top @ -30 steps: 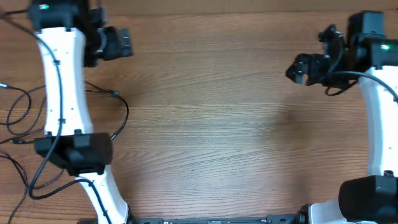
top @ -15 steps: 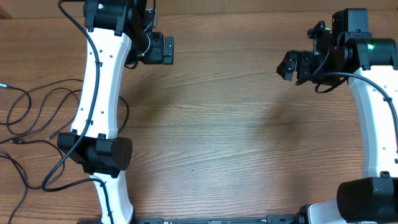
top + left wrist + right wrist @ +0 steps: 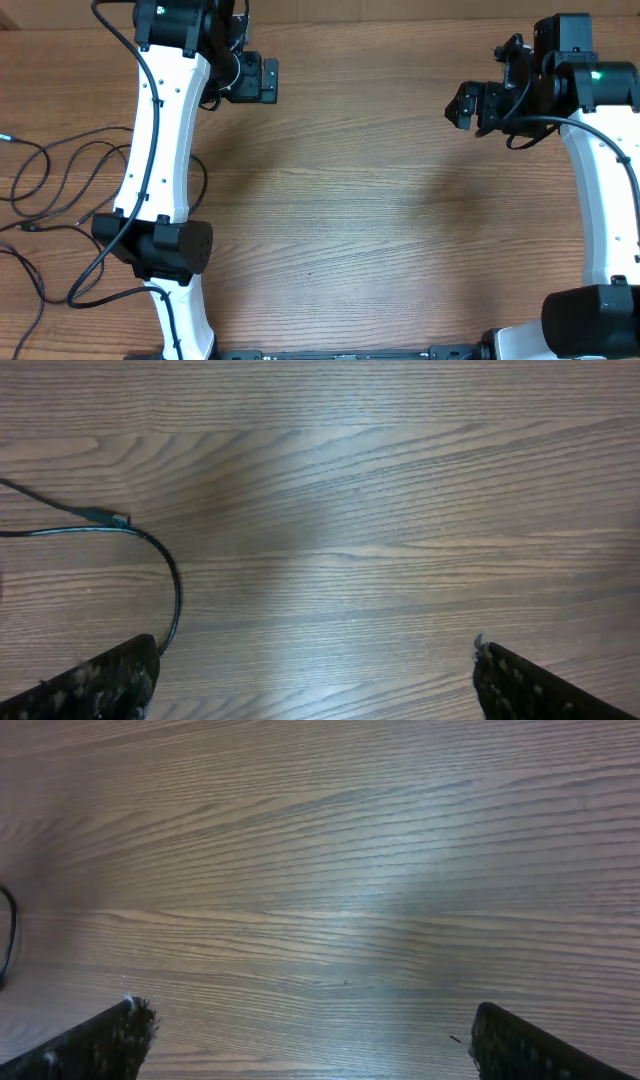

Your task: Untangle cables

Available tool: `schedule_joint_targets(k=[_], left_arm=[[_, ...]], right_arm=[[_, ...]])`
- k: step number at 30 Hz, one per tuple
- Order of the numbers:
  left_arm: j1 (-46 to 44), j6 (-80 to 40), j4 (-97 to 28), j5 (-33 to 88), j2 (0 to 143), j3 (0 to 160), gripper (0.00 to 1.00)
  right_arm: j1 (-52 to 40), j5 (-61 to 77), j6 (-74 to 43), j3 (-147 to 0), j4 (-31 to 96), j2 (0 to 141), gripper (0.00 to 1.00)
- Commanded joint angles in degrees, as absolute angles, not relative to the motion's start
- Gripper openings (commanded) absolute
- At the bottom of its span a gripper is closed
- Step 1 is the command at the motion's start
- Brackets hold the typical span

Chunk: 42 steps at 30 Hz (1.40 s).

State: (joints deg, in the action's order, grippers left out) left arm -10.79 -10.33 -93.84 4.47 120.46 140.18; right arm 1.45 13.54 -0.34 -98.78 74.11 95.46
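Several thin black cables (image 3: 55,185) lie in loose loops at the table's left edge, partly hidden behind my left arm. One cable with a small plug end (image 3: 118,519) curves through the left wrist view. My left gripper (image 3: 262,80) is open and empty, raised at the far left-centre, away from the cables. In its wrist view the left gripper (image 3: 315,680) has its jaws wide apart over bare wood. My right gripper (image 3: 465,105) is open and empty at the far right. The right gripper (image 3: 305,1040) also shows its jaws wide apart, with a bit of cable (image 3: 8,935) at the left edge.
The wooden table (image 3: 350,220) fills the view. My left arm's white link (image 3: 160,140) and black joint (image 3: 160,248) stand over the right side of the cable pile. My right arm (image 3: 605,200) runs along the right edge.
From one second ago to half a second ago, my left arm swung right, carrying its gripper toward the centre, and my right gripper shifted slightly left. Nothing has moved since.
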Motion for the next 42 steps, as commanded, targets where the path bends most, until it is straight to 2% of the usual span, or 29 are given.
schedule_joint_targets(k=[1, 8, 11, 12, 15, 23, 27, 36, 42], left_arm=[[-10.52, -10.74, -93.32, 4.03, 120.31, 140.51, 1.00], [-10.94, -11.14, -90.06, 3.73, 117.30, 140.22, 1.00], [-12.21, -7.22, -82.76, 2.96, 110.96, 135.96, 1.00], [-13.04, -3.88, -75.05, 2.98, 104.62, 128.81, 1.00], [-13.69, -1.37, -64.64, 3.01, 95.31, 116.49, 1.00], [-13.89, -1.23, -35.70, 6.20, 69.04, 77.25, 1.00], [-13.89, -0.54, -14.41, 7.53, 53.49, 54.33, 1.00], [-13.30, -0.60, 19.11, 7.53, 28.62, 20.93, 1.00], [-10.98, -0.86, 29.63, 7.53, 19.46, 7.64, 1.00]], right_arm=[[1.28, 13.74, -0.67, -98.56, 73.76, 95.50, 1.00], [1.28, 13.74, -0.67, -98.56, 73.76, 95.50, 1.00], [1.28, 13.74, -0.67, -98.56, 73.76, 95.50, 1.00], [1.28, 13.74, -0.67, -98.56, 73.76, 95.50, 1.00], [1.28, 13.76, -0.67, -98.56, 73.76, 95.50, 1.00], [1.28, 13.74, -0.67, -98.56, 73.76, 95.50, 1.00], [1.30, 13.74, -0.67, -98.56, 73.76, 95.50, 1.00], [1.30, 13.74, -0.67, -98.56, 73.76, 95.50, 1.00], [1.28, 13.74, -0.67, -98.56, 73.76, 95.50, 1.00]])
